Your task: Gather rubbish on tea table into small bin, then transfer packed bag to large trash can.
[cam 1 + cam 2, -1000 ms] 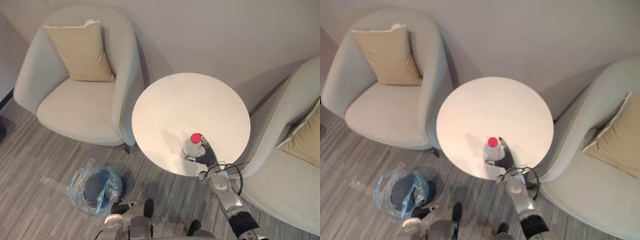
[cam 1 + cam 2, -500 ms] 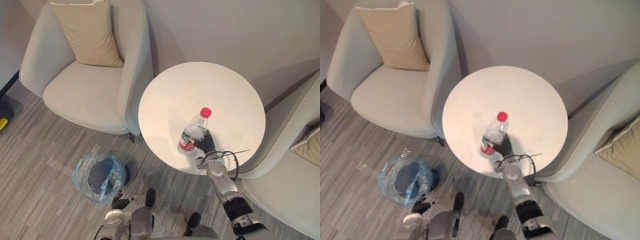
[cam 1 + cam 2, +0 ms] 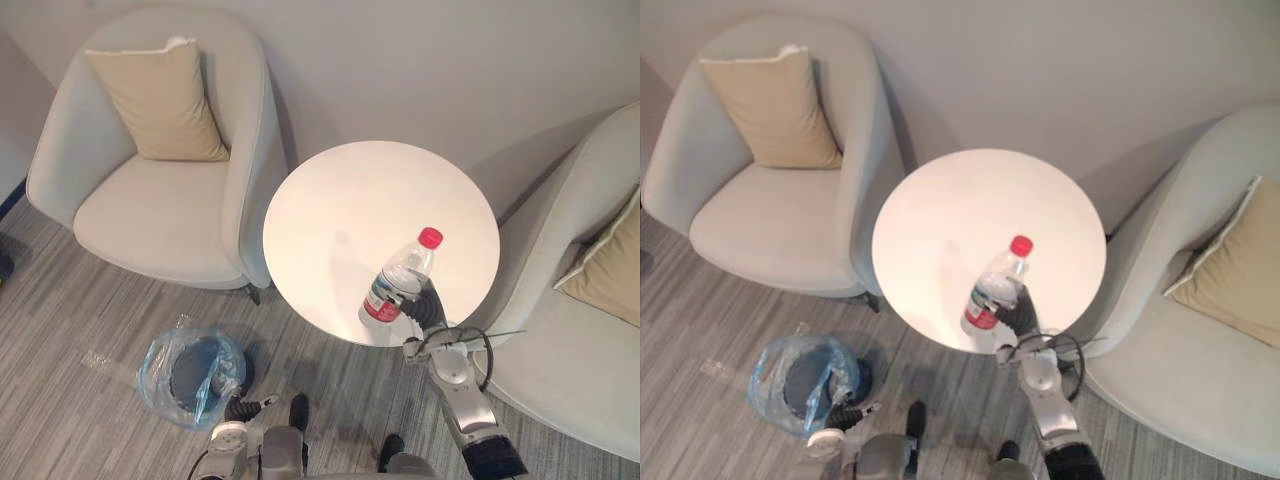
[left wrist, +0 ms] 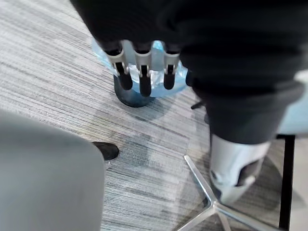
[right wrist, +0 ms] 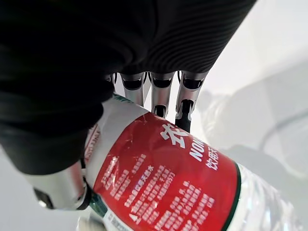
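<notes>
Head views: the right hand (image 3: 425, 308) is seen curled round the lower body of a clear, red-capped bottle (image 3: 400, 280), which is tilted over the near edge of the tea table (image 3: 330, 190). The left hand (image 3: 240, 409) is seen low, near the blue-bagged small bin (image 3: 190, 365).

Left wrist view: the fingers (image 4: 142, 72) are held straight and loose, with nothing gripped.

Right wrist view: the fingers (image 5: 161, 91) are wrapped on the bottle at its red label (image 5: 168, 183). White print is noted but not transcribed.
</notes>
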Available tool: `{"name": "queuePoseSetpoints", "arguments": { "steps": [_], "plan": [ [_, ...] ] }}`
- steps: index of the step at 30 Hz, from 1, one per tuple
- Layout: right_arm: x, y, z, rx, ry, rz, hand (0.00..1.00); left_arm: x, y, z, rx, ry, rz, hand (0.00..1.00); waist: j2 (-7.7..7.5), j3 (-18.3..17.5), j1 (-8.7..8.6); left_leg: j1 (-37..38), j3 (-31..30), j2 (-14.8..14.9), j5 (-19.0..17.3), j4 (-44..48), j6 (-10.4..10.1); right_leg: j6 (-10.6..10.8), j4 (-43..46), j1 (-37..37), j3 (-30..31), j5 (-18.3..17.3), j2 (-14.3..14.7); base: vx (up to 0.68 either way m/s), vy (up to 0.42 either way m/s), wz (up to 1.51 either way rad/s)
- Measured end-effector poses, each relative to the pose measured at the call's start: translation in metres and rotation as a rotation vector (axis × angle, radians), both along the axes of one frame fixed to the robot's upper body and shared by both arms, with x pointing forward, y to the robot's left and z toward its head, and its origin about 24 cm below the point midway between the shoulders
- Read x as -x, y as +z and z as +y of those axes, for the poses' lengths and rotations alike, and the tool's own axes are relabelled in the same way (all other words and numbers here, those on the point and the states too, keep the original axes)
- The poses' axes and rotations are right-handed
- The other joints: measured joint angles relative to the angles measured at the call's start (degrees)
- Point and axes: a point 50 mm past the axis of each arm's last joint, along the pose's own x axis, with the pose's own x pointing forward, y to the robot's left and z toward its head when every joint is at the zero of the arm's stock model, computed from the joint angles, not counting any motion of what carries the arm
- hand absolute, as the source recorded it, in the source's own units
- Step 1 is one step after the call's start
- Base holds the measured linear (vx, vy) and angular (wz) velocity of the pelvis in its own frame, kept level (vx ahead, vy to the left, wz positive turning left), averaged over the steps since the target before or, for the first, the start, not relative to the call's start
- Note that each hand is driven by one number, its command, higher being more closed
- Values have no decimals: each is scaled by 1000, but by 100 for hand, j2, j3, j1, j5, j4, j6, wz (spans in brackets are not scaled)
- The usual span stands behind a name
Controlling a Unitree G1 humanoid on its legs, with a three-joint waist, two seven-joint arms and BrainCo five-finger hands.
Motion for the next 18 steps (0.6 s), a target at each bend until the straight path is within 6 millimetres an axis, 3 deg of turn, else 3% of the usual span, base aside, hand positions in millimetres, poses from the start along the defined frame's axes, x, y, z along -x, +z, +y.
{"name": "queuePoseSetpoints", "arguments": {
  "steps": [2,7,13,18],
  "plan": [
    [8,-1,-1,34,-2,0,100,7,-4,0,-10,-29,34,0,-8,-173,-132,39,47,11,1,-2,-1,20,-4,1,86,14,8,-62,3,-17],
    [18,-6,-1,105,0,20,100,11,-6,-4,-8,-70,55,0,-21,-376,-140,116,161,30,2,-10,0,18,-52,23,192,82,18,-50,7,-14],
    [23,-5,0,139,3,11,100,13,-7,-6,-13,-95,70,0,-20,-444,-163,207,161,26,10,6,1,21,-110,132,201,144,25,-40,1,-1],
    [22,-5,-3,153,-12,4,100,11,-7,-9,-8,-102,59,0,102,-383,-211,-232,-237,-9,159,168,-7,14,-141,47,-215,189,57,-69,-20,43]
  ]
}}
